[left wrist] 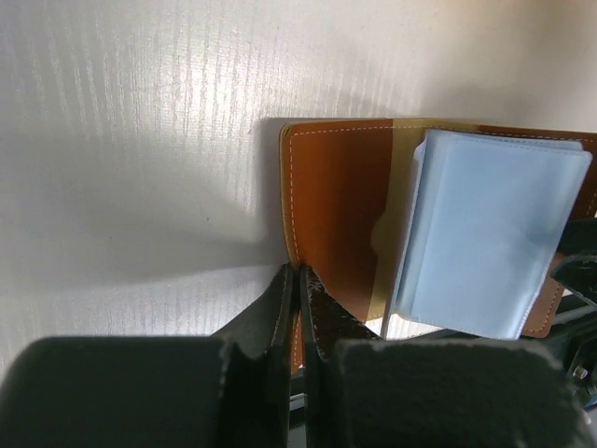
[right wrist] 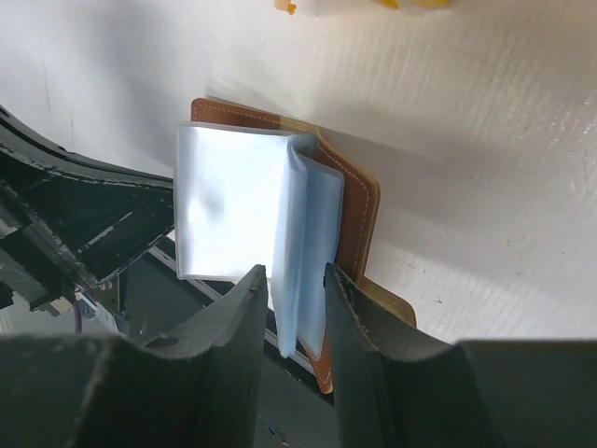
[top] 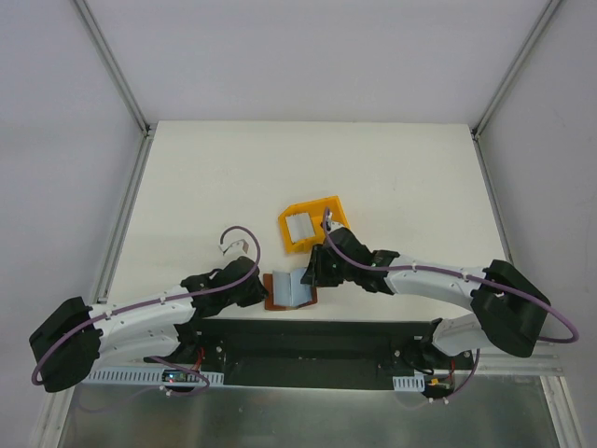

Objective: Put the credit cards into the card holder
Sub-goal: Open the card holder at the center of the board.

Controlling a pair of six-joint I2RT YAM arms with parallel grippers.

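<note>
1. You have the card holder lying open at the near edge of the bench. Its brown cover is down and its pale sleeves face up, and it sits between your two grippers.
2. Your left gripper is closed tight, pinching the brown cover at its outer edge.
3. Your right gripper has its fingers partway apart, one on each side of a raised bunch of sleeves. You cannot tell whether they press on it or only flank it.
4. The credit cards lie as a pale stack inside the yellow bin, just behind the card holder and close beside your right gripper.
5. From above, your right wrist lies across the gap between the bin and the card holder and covers the holder's right side. Your left wrist covers its left edge.
6. The number of cards in the stack cannot be made out. In the right wrist view only yellow scraps of the bin show, cut off at the top edge. In both wrist views the fingers hide part of the holder's near edge.
</note>
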